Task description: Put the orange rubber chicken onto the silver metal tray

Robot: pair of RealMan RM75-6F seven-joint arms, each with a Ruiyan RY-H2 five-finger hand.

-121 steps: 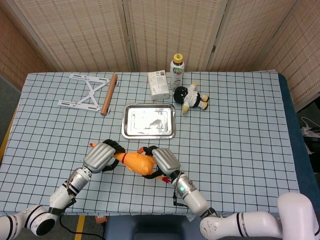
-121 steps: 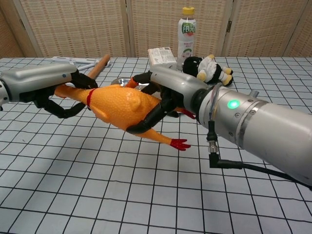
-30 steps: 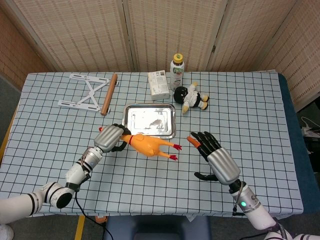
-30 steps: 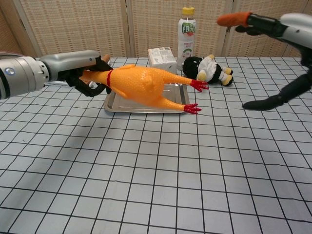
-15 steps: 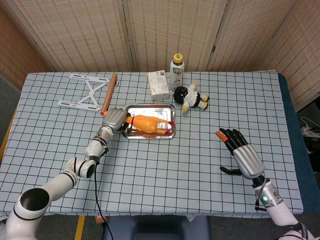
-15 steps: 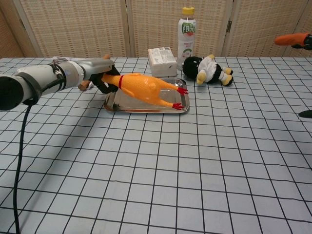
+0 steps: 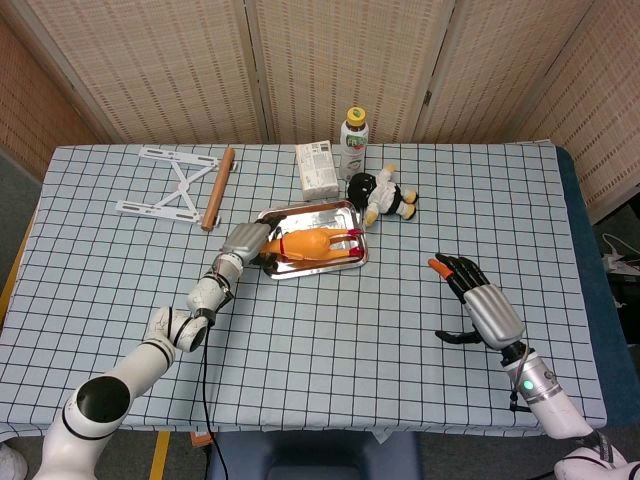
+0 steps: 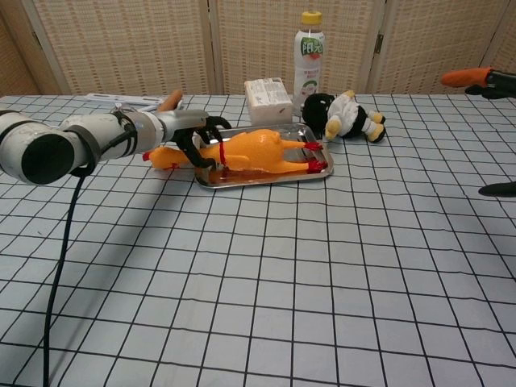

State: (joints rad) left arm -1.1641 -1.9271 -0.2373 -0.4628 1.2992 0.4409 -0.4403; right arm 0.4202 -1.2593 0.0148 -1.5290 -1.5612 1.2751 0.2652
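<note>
Orange rubber chicken (image 7: 312, 243) lies w/ its body in the silver metal tray (image 7: 352, 262), red feet toward the tray's right end; in the chest view its head and neck stick out over the left rim. The left hand (image 7: 245, 241) is at the neck, fingers open around it beside the red collar, so the step in hand is, I judge, the placing itself, almost finished and already released. The tray sits turned at an angle on the checked tablecloth (image 7: 300, 350), its far right corner near the plush penguin (image 7: 382, 196). The right hand (image 7: 480, 303) is well apart on the right side, fingers spread and holding nothing; one fingertip is orange. Next move, probably: draw the left hand back to the left w/o dragging the chicken's neck or pushing the tray; the tray looks light, so it may slide easily.
</note>
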